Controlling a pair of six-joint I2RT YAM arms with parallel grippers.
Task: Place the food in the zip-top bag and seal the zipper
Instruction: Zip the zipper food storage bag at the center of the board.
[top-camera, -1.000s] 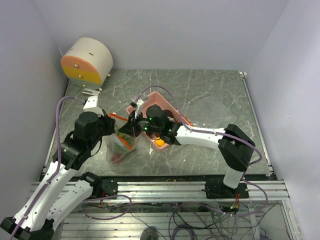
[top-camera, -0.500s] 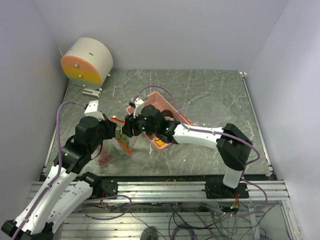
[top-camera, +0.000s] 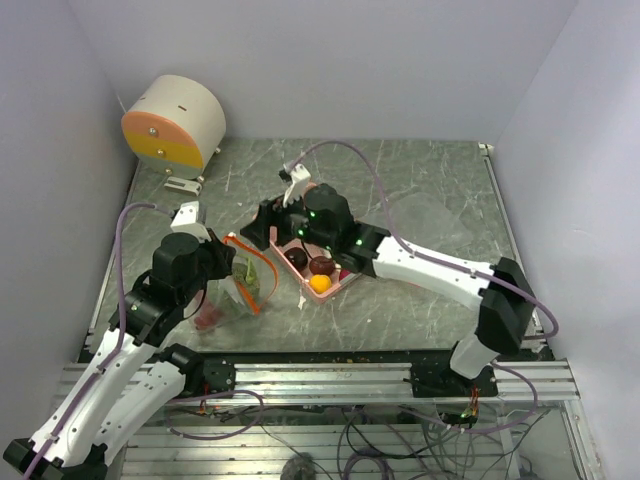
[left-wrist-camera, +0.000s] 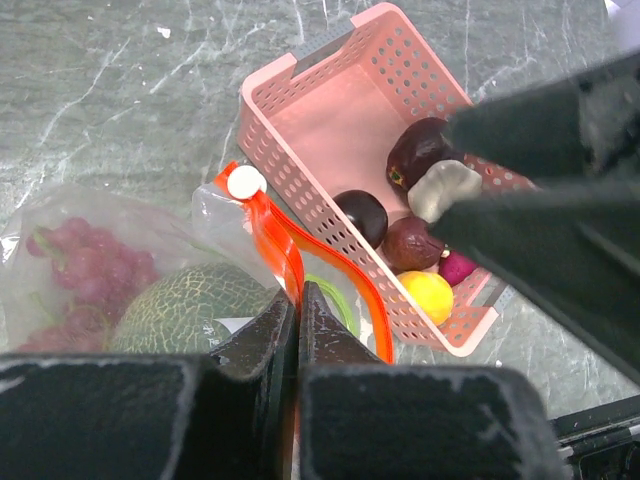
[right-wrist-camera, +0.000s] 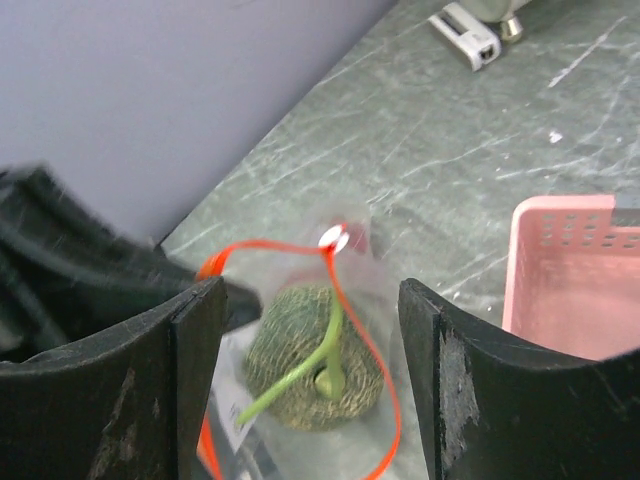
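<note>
**Bag pinched open, more fruit waiting in the basket**

The left gripper (left-wrist-camera: 297, 298) is closed tight on the orange zipper (left-wrist-camera: 285, 255) and holds that edge of the clear bag (top-camera: 232, 292) up off the grey surface (top-camera: 430, 180). The mouth stands as an open loop, with the white slider (right-wrist-camera: 332, 238) at its far end. A netted green melon (left-wrist-camera: 190, 305) and a bunch of pinkish grapes (left-wrist-camera: 85, 262) lie inside the bag. The right gripper (right-wrist-camera: 312, 292) hangs over that mouth with its fingers spread wide and nothing between them.

The pink basket (top-camera: 345, 283) sits just beside the bag. It holds dark fruits (left-wrist-camera: 362, 213), a whitish bulb (left-wrist-camera: 440, 188), a yellow fruit (left-wrist-camera: 430, 295) and a magenta piece (left-wrist-camera: 458, 267), all crowded at one end and touching each other.

The task looks partly done, and the step in hand is probably fetching the next piece. It would go best if the right gripper came straight down on a piece with room around it; the yellow fruit near the basket's corner, or the bulb lying on top, seem easiest. The round fruits will likely roll, so the fingers should close across the widest part. The left gripper should keep its pinch steady and high, because a sagging loop would narrow the opening. Each piece is best released low inside the mouth and clear of the zipper, so that nothing rests on the strip when it comes to sealing.
</note>
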